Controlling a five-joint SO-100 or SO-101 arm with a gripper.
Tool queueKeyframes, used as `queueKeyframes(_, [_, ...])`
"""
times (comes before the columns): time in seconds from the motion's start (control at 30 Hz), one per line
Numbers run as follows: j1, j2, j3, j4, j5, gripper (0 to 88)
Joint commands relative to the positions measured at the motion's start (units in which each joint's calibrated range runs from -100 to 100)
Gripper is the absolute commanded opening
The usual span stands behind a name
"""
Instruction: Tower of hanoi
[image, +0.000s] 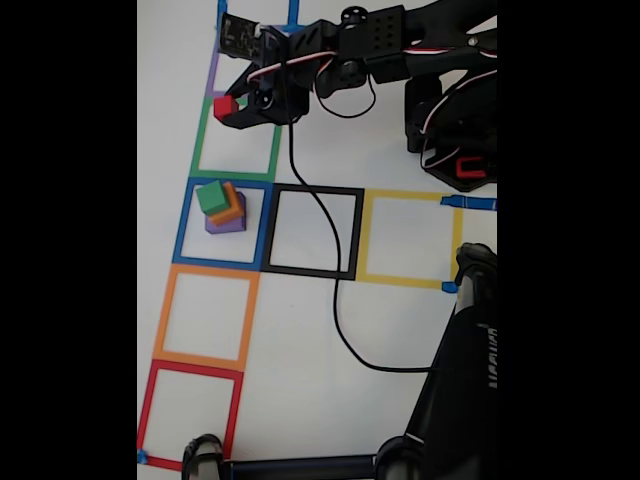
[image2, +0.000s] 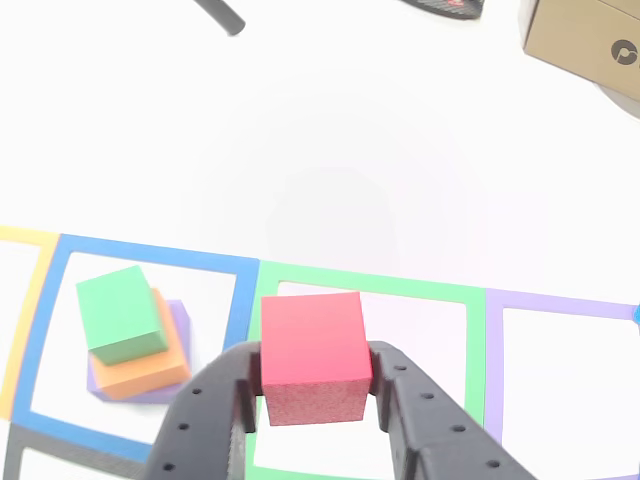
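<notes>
The jaws of the gripper are clamped on the red cube, held above the green tape square. Left of it in the other view, the green cube tops the orange cube and the purple cube inside the blue square.

Cardboard box — taped square outlines on white table.

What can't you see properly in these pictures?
- Purple cube: mostly covered by the orange cube and green cube in both views.
- End effector: cut off by the other view's bottom edge.
- Box: cut off at that view's top right corner.
- Whether the red cube touches the table: unclear.
</notes>
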Motion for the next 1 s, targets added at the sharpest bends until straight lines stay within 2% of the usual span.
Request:
queueKeyframes(0.0, [-4.9, -1.0, -27.8, 26.6, 0.0, 2.3])
queueKeyframes(0.17, [-10.9, 5.9, -57.2, 45.5, 0.0, 2.3])
queueKeyframes(0.27, [-13.9, 9.6, -70.7, 54.2, -3.9, 2.2])
queueKeyframes(0.37, [-16.0, 10.3, -74.6, 57.0, -5.9, 2.2])
queueKeyframes(0.47, [-16.6, 8.8, -69.9, 55.8, -4.7, 2.2])
queueKeyframes(0.63, [-15.7, 3.0, -47.8, 42.3, 0.0, 2.2])
queueKeyframes(0.8, [-15.4, -2.2, -19.0, 16.6, 0.0, 2.2])
queueKeyframes(0.97, [-16.3, -0.3, 1.9, -8.8, 0.0, 2.2])
